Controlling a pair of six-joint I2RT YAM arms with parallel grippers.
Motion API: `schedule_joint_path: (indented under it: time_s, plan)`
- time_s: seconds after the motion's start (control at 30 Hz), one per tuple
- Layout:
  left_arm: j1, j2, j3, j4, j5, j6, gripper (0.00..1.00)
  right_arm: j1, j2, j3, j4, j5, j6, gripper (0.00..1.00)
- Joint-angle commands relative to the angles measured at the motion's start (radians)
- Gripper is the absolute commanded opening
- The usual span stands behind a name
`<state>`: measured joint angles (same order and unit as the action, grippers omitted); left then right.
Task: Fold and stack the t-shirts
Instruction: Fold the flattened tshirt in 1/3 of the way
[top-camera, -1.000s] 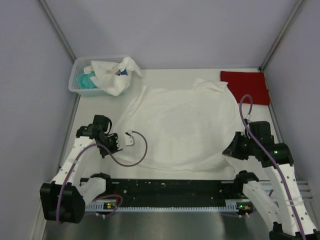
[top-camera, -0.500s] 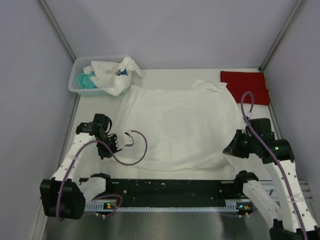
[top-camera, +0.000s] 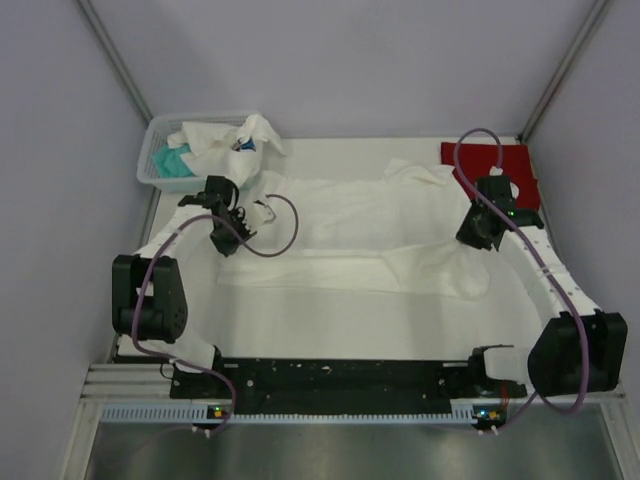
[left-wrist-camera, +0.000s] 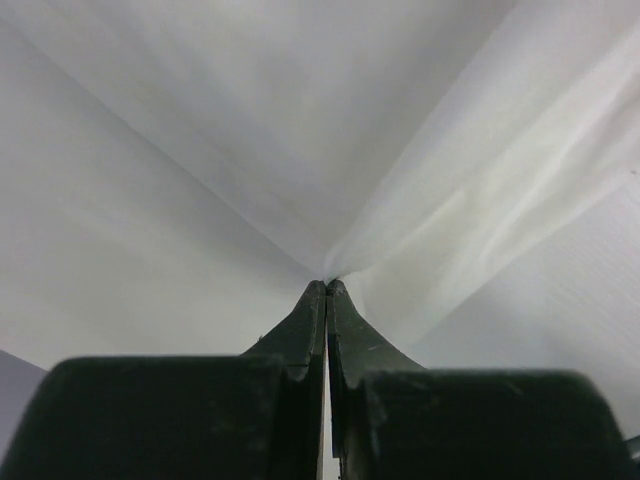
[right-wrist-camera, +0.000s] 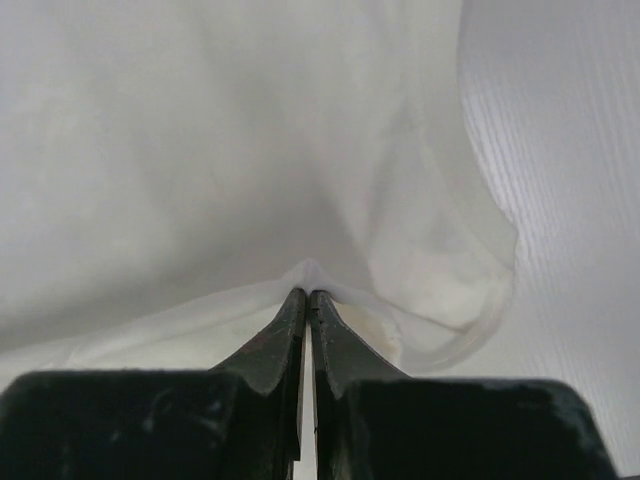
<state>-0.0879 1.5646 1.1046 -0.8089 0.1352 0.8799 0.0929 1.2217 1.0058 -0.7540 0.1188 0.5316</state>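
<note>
A pale table (top-camera: 330, 320) is filling most of the overhead view, with grey walls rising around it. A large white t-shirt (top-camera: 370, 235) is lying across the table's far half in a wide, rumpled band that is reaching from left to right, its near edge running roughly straight.

Two white and black robot arms are stretching forward from the near edge, one toward each end of the shirt.

A red t-shirt (top-camera: 520, 165) is lying flat in the far right corner, just beyond the right arm, with that arm's cable looping over part of it.

A small white plastic basket (top-camera: 152, 170) is sitting in the far left corner. A crumpled white t-shirt (top-camera: 225, 150) is spilling over its right side, and a teal t-shirt (top-camera: 172, 160) is showing inside it.

The left gripper (left-wrist-camera: 327, 285) is pinching the large white shirt at its left end, with the fingers (left-wrist-camera: 295, 330) pressed together and folds fanning out from their tips.

The right gripper (right-wrist-camera: 305, 293) is gripping the same shirt near its right end. Its fingers (right-wrist-camera: 270, 345) are closed tight on a small ridge of cloth, and a hemmed edge is curving away on the right side of that wrist view.
</note>
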Motion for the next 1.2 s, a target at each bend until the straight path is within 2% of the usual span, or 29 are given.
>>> schedule_joint_path:
  time_s: [0.0,0.37,0.53,0.7,0.83,1.0,1.17]
  plan:
    - [-0.001,0.067,0.096,0.082,-0.026,-0.044,0.00,-0.050,0.085,0.066,0.157,0.162,-0.054,0.00]
    - [-0.038,0.196,0.198,0.131,-0.114,-0.045,0.00,-0.087,0.222,0.082,0.211,0.148,-0.082,0.00]
    - [-0.075,0.193,0.212,0.114,-0.167,-0.032,0.00,-0.087,0.182,0.067,0.124,0.171,-0.047,0.00]
    - [-0.085,0.080,0.164,0.008,-0.157,-0.012,0.00,-0.087,-0.020,-0.009,0.009,-0.012,-0.019,0.00]
    - [-0.085,-0.084,0.077,-0.076,-0.189,0.011,0.00,-0.087,-0.294,-0.079,-0.111,-0.220,0.047,0.00]
    - [-0.085,-0.312,-0.023,-0.177,-0.140,0.025,0.00,-0.087,-0.551,-0.156,-0.304,-0.258,0.131,0.00]
    - [-0.085,-0.480,-0.136,-0.252,-0.140,0.024,0.00,-0.085,-0.672,-0.259,-0.396,-0.349,0.176,0.00]
